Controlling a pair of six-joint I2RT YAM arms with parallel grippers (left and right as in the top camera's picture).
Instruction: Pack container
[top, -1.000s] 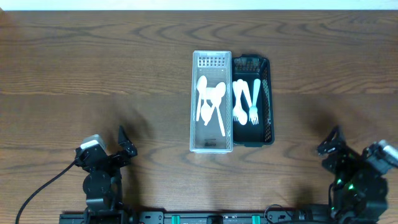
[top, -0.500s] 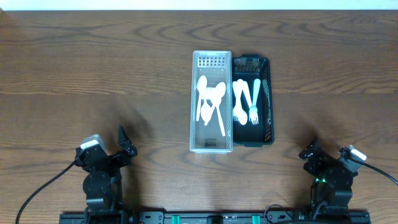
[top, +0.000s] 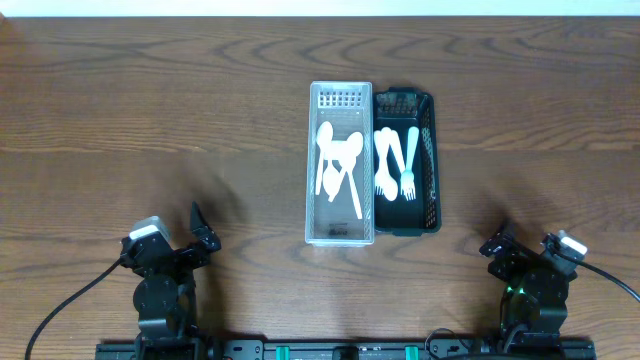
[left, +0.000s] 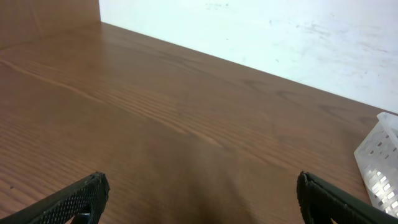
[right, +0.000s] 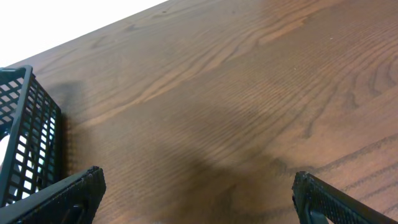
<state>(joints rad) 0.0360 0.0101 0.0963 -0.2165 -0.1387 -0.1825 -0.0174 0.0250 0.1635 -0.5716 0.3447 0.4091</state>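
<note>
**Both grippers spread, containers well ahead**

At the near edge of the table, the left gripper and the right gripper stand with fingers wide apart, holding nothing. Farther on, between them and well apart from both, the clear container holds white spoons. Just beside it on the right, the black basket holds white forks.
</note>
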